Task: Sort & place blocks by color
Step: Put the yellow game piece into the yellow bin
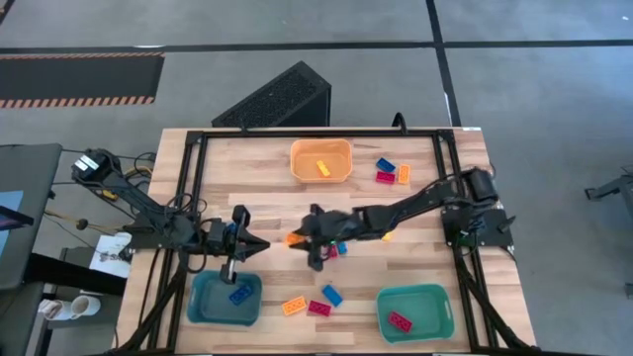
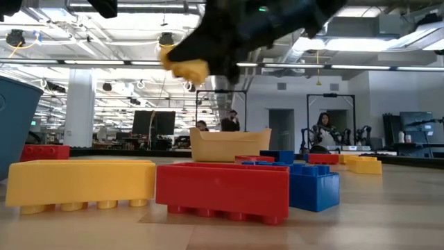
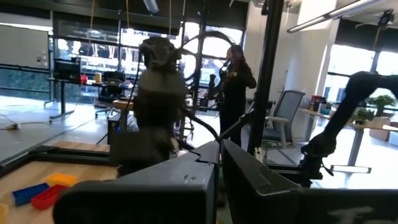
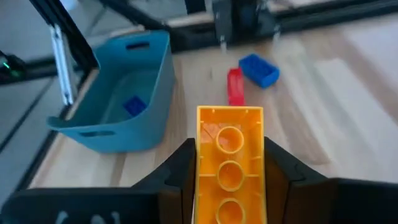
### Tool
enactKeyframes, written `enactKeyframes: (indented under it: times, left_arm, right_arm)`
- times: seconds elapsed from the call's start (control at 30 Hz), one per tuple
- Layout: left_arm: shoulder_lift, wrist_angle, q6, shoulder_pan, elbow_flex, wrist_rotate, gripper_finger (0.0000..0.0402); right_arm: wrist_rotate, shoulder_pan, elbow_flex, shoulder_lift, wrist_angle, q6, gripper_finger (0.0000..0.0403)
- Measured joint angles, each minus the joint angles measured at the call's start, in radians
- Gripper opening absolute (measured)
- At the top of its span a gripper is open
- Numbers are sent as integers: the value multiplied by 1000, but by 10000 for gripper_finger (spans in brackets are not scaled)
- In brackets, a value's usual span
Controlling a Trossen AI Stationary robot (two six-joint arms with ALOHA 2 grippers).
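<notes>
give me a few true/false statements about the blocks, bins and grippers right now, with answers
1. The right gripper is shut on an orange block. True.
2. The orange bin at the far edge holds a blue block. False: it holds one orange block.
3. The teal bin near the left arm holds a blue block. True.
4. The other teal bin holds nothing. False: a red block lies in it.
5. The left gripper is wide open. False: it is shut and holds nothing.
</notes>
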Motion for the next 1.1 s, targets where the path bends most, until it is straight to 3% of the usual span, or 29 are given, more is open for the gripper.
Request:
enactKeyframes:
  times: [0.2,0.3,0.77,1.1]
  left_arm:
    - [0,5,0,-4,0,-1,6]
    - [0,8,1,-3,0,-17,6]
    - [0,11,27,-3,0,-60,6]
    - [0,10,28,-3,0,-110,6]
  right_arm:
    - [2,-110,-279,-167,264,59,129]
    - [28,-180,-345,-210,315,75,131]
    - [57,-502,-355,-214,189,61,148]
    - [5,-536,-354,-215,166,136,241]
